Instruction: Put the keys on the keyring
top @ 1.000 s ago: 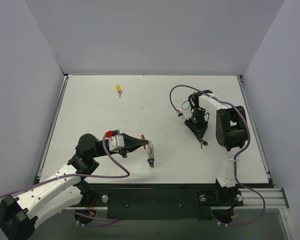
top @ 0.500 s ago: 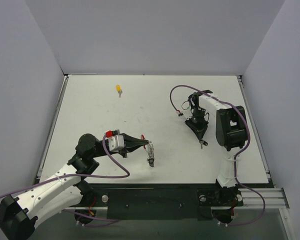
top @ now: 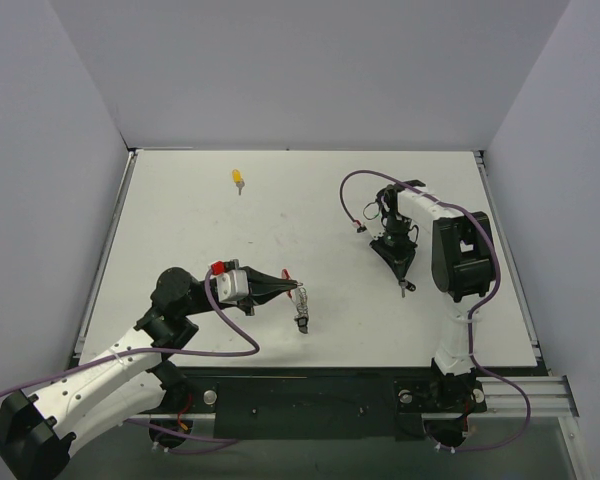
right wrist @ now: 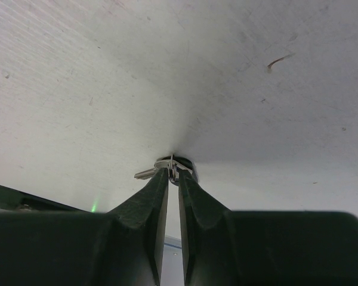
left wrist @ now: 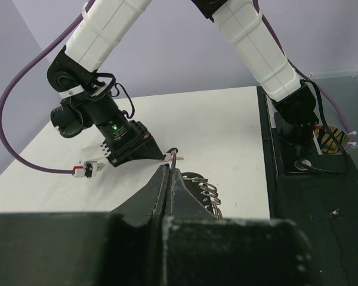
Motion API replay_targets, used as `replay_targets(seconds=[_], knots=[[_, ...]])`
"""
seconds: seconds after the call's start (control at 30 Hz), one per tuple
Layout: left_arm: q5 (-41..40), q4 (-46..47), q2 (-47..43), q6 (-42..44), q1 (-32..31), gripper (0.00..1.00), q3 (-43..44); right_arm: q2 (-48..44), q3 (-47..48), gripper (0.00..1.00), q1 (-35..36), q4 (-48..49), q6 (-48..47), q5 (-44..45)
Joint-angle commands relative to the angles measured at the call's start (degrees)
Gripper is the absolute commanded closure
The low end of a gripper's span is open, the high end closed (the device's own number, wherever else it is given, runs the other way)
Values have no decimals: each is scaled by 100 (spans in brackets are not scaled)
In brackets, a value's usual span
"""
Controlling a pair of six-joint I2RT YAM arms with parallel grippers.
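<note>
The left end effector (left wrist: 170, 171) held the keyring (left wrist: 175, 156) pinched high over the table (top: 180, 230), while the right end effector (right wrist: 173, 173) was pressed together on a key (right wrist: 144, 174) lying flat, so I judged it should lift slowly and keep the blade free for threading.

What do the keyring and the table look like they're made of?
Keyring: thin silvery wire with a glint, probably steel. Table: white, matte, faintly scuffed and scratched; likely painted or laminated board, though the look leaves it open.
</note>
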Motion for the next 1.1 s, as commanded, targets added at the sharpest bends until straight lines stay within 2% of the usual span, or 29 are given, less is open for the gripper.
replay_targets(seconds=[0.0,0.17,0.33,0.7,0.83,1.07], knots=[[13,255,-120,22,30,100,132,0,96,91,30,-308,56,125],[13,263,-129,22,21,100,132,0,79,93,13,-326,47,99],[13,272,-147,13,21,100,132,0,70,100,-14,-317,12,63],[13,272,-164,22,21,100,123,-26,35,100,-67,-317,-76,-42],[13,272,-164,31,21,100,123,-26,35,92,-49,-326,-50,-7],[13,281,-147,31,21,100,123,-26,35,87,-22,-309,-15,54]])
